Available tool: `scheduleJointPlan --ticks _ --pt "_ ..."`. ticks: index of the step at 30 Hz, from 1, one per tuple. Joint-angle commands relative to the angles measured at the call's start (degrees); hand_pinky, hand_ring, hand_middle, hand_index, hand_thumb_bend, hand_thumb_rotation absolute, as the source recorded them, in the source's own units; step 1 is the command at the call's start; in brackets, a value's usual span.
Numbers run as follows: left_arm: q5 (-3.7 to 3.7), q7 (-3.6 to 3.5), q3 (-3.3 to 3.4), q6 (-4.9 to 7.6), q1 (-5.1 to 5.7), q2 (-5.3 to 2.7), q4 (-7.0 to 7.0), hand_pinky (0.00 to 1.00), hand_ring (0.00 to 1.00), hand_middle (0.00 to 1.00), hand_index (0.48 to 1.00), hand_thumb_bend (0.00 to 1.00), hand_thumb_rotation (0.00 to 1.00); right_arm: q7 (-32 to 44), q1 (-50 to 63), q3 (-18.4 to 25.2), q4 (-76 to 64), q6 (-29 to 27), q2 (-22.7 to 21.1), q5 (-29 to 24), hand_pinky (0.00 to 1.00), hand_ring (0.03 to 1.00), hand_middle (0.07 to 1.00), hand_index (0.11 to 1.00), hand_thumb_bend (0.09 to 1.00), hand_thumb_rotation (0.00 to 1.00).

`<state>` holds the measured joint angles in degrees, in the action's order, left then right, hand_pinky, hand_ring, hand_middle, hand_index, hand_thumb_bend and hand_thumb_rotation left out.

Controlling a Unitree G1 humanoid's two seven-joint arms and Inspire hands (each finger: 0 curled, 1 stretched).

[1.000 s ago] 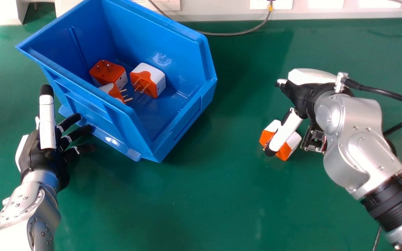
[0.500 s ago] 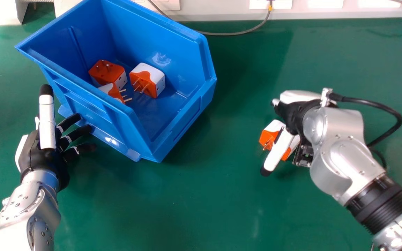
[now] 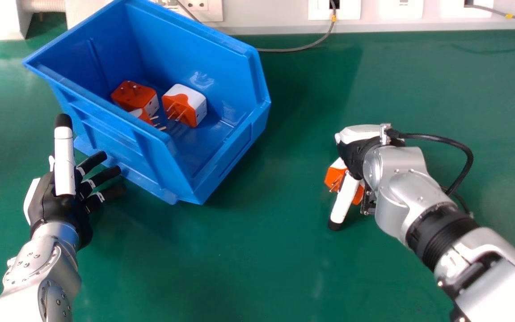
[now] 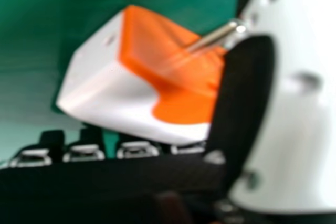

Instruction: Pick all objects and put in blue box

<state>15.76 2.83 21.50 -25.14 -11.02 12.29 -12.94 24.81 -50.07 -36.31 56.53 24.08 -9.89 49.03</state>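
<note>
With the right hand (image 3: 355, 154) open, stood over the adapter (image 3: 334, 175) from its right side, much nearer than the left hand (image 3: 63, 206) beside the blue box (image 3: 237, 150).

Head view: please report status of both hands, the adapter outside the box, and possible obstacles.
Right hand at orange-and-white adapter, grip unconfirmed. Adapter outside blue box. Left hand open beside box, might crowd the drop.
</note>
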Motion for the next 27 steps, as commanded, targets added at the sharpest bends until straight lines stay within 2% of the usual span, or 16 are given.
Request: scheduleJointPlan --ticks 1,5,8,9,10,11,12,13,14,16,17,18,19,20,23,27 --pt "-0.43 0.55 -0.05 -1.3 0.64 0.0 -0.07 0.62 0.72 0.83 0.88 0.86 0.94 0.74 1.95 -0.26 2.31 -1.56 0.65 -1.89 0.74 1.0 1.0 1.0 1.0 0.14" --pt "-0.35 0.48 0.12 -1.36 0.87 -0.01 0.17 0.63 0.72 0.83 0.879 0.86 0.93 1.57 3.16 -1.61 1.18 -4.12 -0.09 -1.54 0.69 0.976 1.0 0.99 0.979 0.08" --pt "-0.34 0.71 0.11 -1.64 0.83 -0.13 0.45 0.63 0.72 0.83 0.879 0.86 0.93 0.76 3.0 -1.42 4.0 -6.27 0.58 -2.01 0.63 0.881 1.0 0.983 0.852 0.04" --pt "-0.33 0.77 0.1 -1.72 0.83 -0.15 0.55 0.63 0.72 0.83 0.879 0.86 0.93 0.56 2.9 -1.32 4.7 -6.74 0.74 -2.09 0.63 0.881 1.0 0.983 0.852 0.04" --pt "-0.3 0.82 0.09 -1.8 0.85 -0.19 0.69 0.63 0.72 0.83 0.879 0.86 0.93 0.87 2.45 -1.65 5.98 -7.49 1.08 -1.86 0.59 0.799 1.0 0.979 0.784 0.03" --pt "-0.32 0.83 0.06 -1.72 0.81 -0.19 0.58 0.63 0.72 0.83 0.879 0.86 0.93 1.6 1.74 -2.01 7.07 -7.99 1.33 -1.57 0.59 0.799 1.0 0.979 0.784 0.03" --pt "-0.32 0.86 0.02 -1.69 0.87 -0.23 0.64 0.63 0.72 0.83 0.879 0.86 0.93 2.09 1.22 -2.27 7.91 -8.38 1.5 -1.38 0.55 0.732 1.0 0.977 0.729 0.03" --pt "-0.22 0.95 -0.01 -1.95 1.05 -0.3 1.2 0.63 0.72 0.83 0.879 0.86 0.93 2.64 0.53 -2.53 8.71 -8.57 1.81 -1.18 0.55 0.732 1.0 0.977 0.729 0.03" --pt "-0.14 0.93 -0.02 -2.0 1.15 -0.33 1.4 0.63 0.72 0.83 0.879 0.86 0.93 3.17 0.06 -2.77 9.08 -8.69 1.98 -1.04 0.49 0.676 0.899 0.943 0.689 0.02" --pt "-0.05 0.92 -0.04 -2.11 1.19 -0.39 1.59 0.63 0.72 0.83 0.879 0.86 0.93 4.47 -0.55 -3.38 9.18 -8.82 2.18 -0.85 0.49 0.676 0.899 0.943 0.689 0.02" --pt "-0.06 0.92 -0.04 -2.13 1.18 -0.4 1.58 0.63 0.72 0.83 0.879 0.86 0.93 4.78 -0.66 -3.57 9.19 -8.86 2.19 -0.86 0.43 0.619 0.817 0.884 0.657 0.02" --pt "-0.05 0.89 -0.05 -2.18 1.23 -0.41 1.69 0.63 0.72 0.83 0.879 0.86 0.93 5.09 -0.76 -3.85 9.18 -8.93 2.27 -0.77 0.43 0.619 0.817 0.884 0.657 0.02" --pt "-0.1 0.84 -0.08 -2.15 1.34 -0.38 1.77 0.63 0.73 0.83 0.879 0.86 0.93 5.31 -0.78 -4.16 9.0 -9.28 2.23 -0.64 0.37 0.575 0.752 0.805 0.629 0.01" --pt "-0.14 0.81 -0.1 -2.17 1.43 -0.36 1.91 0.63 0.73 0.83 0.879 0.86 0.93 5.46 -0.74 -4.42 8.7 -9.69 2.1 -0.52 0.37 0.575 0.752 0.805 0.629 0.01" --pt "-0.23 0.77 -0.13 -2.11 1.45 -0.29 1.86 0.63 0.73 0.83 0.879 0.86 0.94 5.68 -0.78 -4.98 8.39 -10.58 1.75 -0.54 0.3 0.508 0.663 0.693 0.588 0.01" --pt "-0.25 0.81 -0.05 -1.92 1.19 -0.25 1.35 0.63 0.73 0.83 0.879 0.86 0.94 5.56 -0.92 -5.18 8.13 -10.72 1.61 -0.58 0.29 0.485 0.633 0.653 0.574 0.01"
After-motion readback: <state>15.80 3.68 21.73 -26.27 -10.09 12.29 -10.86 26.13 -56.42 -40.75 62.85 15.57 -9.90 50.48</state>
